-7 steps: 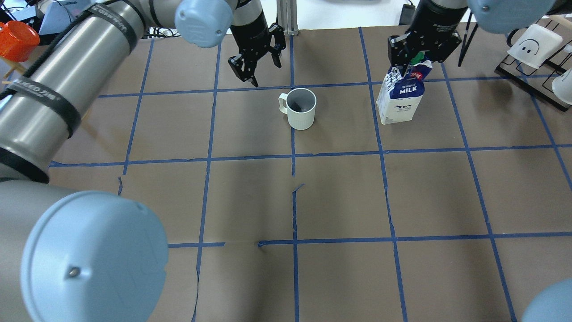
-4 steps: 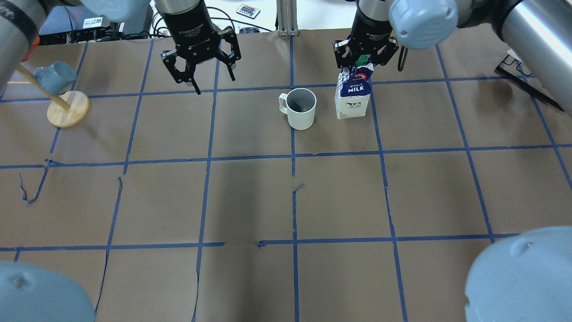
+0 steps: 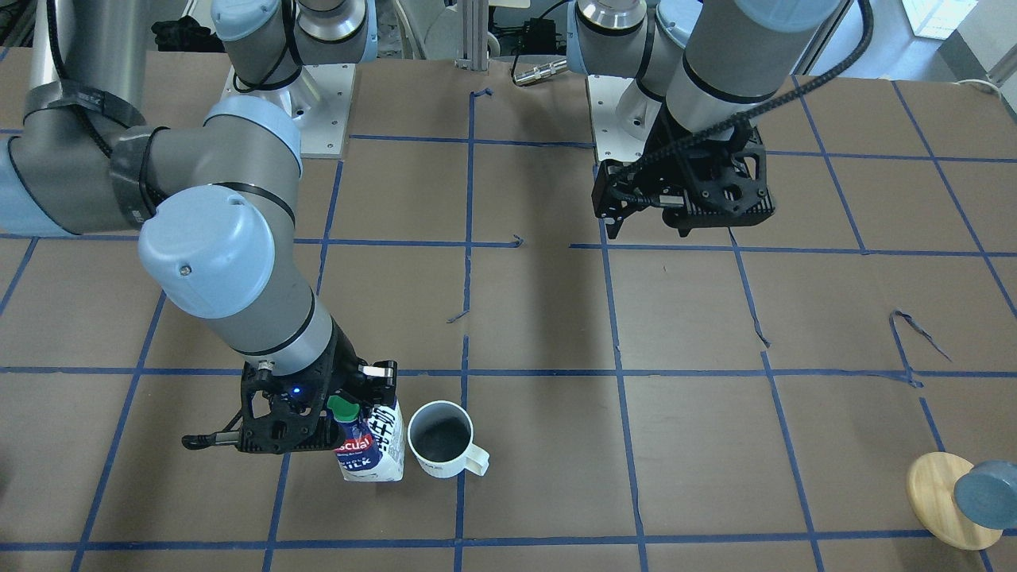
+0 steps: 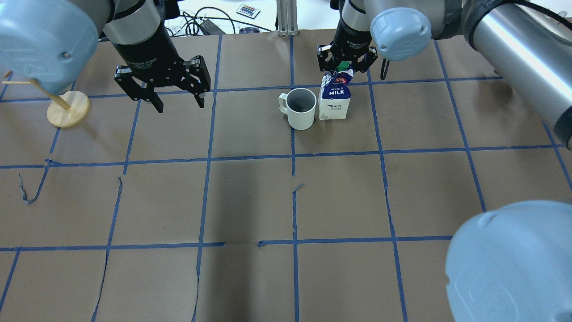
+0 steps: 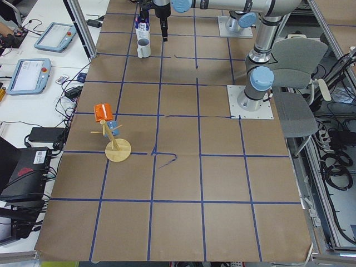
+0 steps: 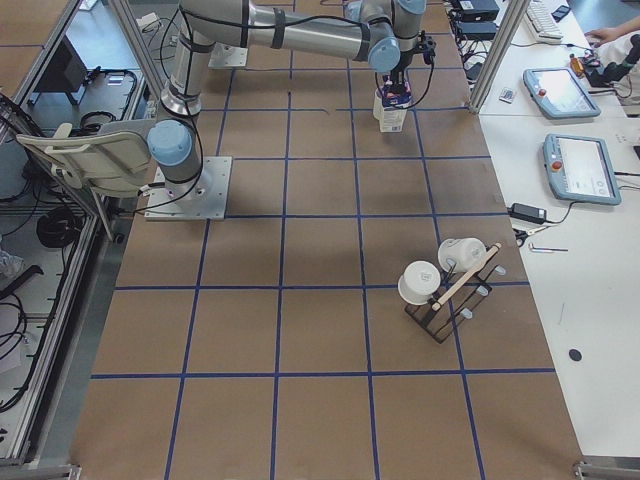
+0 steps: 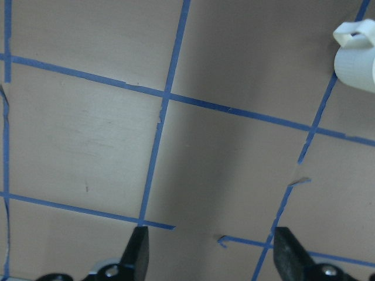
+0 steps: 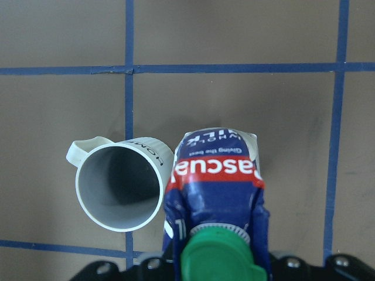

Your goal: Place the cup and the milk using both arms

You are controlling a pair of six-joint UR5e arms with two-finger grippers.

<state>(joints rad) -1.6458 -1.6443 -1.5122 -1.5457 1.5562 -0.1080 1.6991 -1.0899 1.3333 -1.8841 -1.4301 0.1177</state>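
- Right gripper (image 4: 346,67), black, two-finger: shut narrow on the folded top ridge of the dark blue and white gable-top milk carton (image 4: 334,102). The carton's green round cap (image 8: 218,257) sits close under the wrist camera.
- Milk carton: straight below the right gripper, upright, base down at the paper. It carries a red label and white "MILK" lettering.
- Small white mug (image 4: 301,109) with loop handle, dark grey inside and black "HOME" lettering: just beside the carton, on the side of the right gripper that faces the left arm. It stands upright with its mouth up and its handle pointing away from the carton. In the right wrist view its rim looks to meet the carton, but contact cannot be told for certain.
- Left gripper (image 4: 180,102), black, two-finger: fingers (image 7: 138,253) spread wide with nothing between them, hovering above the paper. The mug lies well apart from it, off toward the right arm.
- Brown paper table cover (image 4: 250,201), ruled into squares with blue tape: beneath both grippers.
- Round pale wooden stand (image 4: 68,109) with a slanted peg: near the left gripper on its outer side, away from the mug. It carries a blue-grey cup (image 3: 985,492) and an orange cup (image 5: 103,111).
- Black wire rack (image 6: 440,305) holding white mugs: well apart from the right gripper, toward the table end on the robot's right.
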